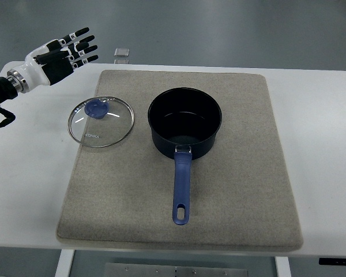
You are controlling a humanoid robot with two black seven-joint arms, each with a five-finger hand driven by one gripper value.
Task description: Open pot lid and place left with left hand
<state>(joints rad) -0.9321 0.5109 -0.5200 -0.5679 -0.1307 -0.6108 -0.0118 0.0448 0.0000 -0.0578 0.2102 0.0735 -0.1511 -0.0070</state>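
Note:
A dark blue pot with a long blue handle stands uncovered in the middle of the grey mat. Its glass lid, with a blue knob, lies flat on the mat's left edge, left of the pot. My left hand hovers above the table's far left corner, well behind and to the left of the lid, with the fingers stretched out and nothing in them. The right arm does not show.
The white table extends around the mat on all sides. A small clear square object lies just beyond the table's far edge.

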